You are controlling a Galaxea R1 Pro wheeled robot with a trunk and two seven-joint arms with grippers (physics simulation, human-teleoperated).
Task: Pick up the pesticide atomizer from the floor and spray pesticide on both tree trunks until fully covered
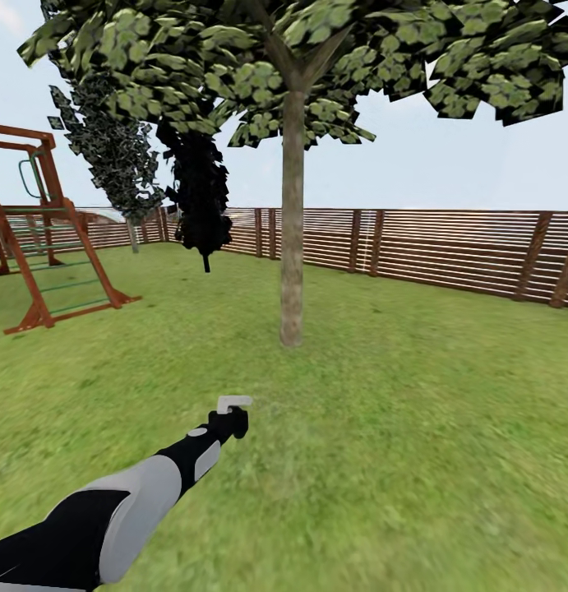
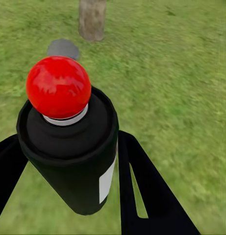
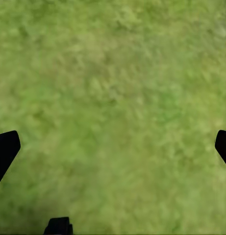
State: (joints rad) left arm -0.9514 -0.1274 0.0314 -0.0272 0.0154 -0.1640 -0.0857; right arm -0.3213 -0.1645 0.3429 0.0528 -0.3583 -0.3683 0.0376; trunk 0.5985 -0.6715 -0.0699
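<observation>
Gripping the sprayer (image 2: 68,156) round its black body, the left gripper (image 2: 68,196) has a finger (image 2: 147,196) on each side and points it at the tree trunk (image 1: 292,238) ahead. It looks rigid, light and smooth, so hold mid-body, below the red cap (image 2: 59,87). The right gripper (image 3: 113,147) hangs open over the grass (image 3: 113,88).

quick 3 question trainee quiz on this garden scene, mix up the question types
1. True or false: the left gripper is shut on the atomizer.
2. The atomizer's cap is: A blue, B red, C white.
3. What stands on the lawn ahead of the left arm?

Key: 1 true. 2 B. 3 A tree trunk, with the fence behind it.
</observation>
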